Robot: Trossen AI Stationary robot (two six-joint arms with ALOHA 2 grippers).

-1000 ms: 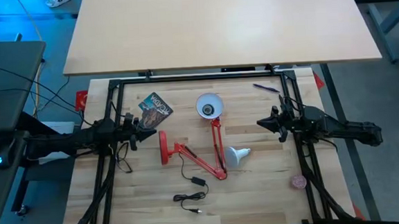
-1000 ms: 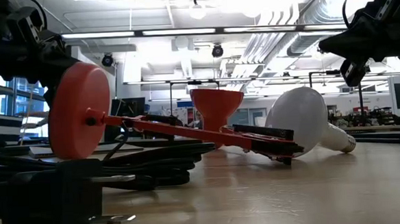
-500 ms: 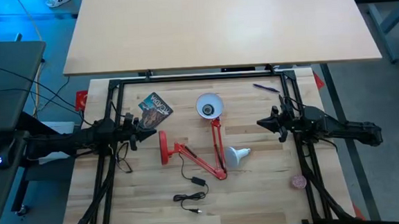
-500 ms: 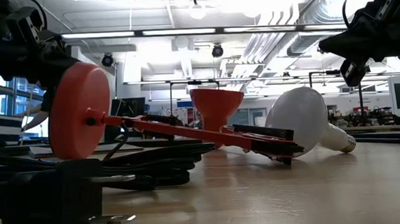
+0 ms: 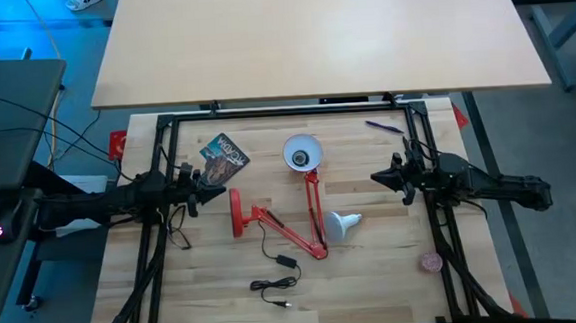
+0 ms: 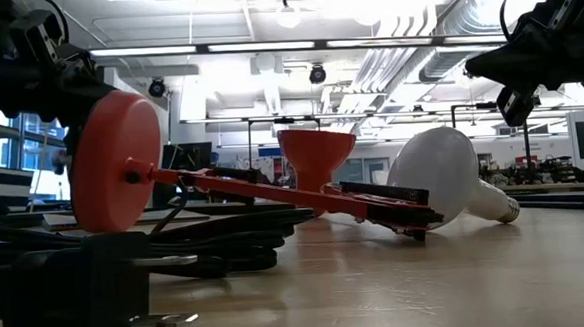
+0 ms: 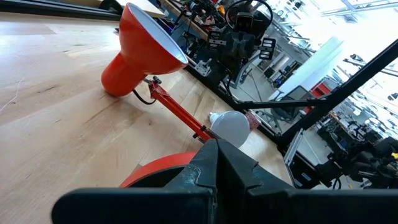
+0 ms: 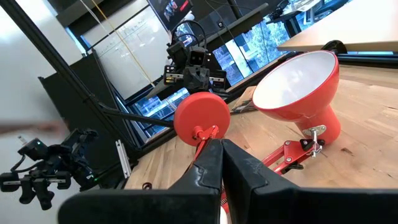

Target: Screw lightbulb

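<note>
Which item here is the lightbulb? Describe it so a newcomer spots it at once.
Start from the red desk lamp lying flat mid-table. The lightbulb lies on its side beside the lamp's arm, on the right gripper's side. It is plain white, dome tapering to a narrow neck, unlike the lamp shade, which is red outside with a dark centre.

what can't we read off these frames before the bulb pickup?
- Lamp shade socket: in the high view only a dark centre shows; in the wrist views the shade's wall hides it.
- Lightbulb screw base: low view, it shows at the end of the neck; high view, too small.
- Lightbulb in the right wrist view: hidden behind the right tool.
- Lamp base in the left wrist view: mostly covered by the left tool.
</note>
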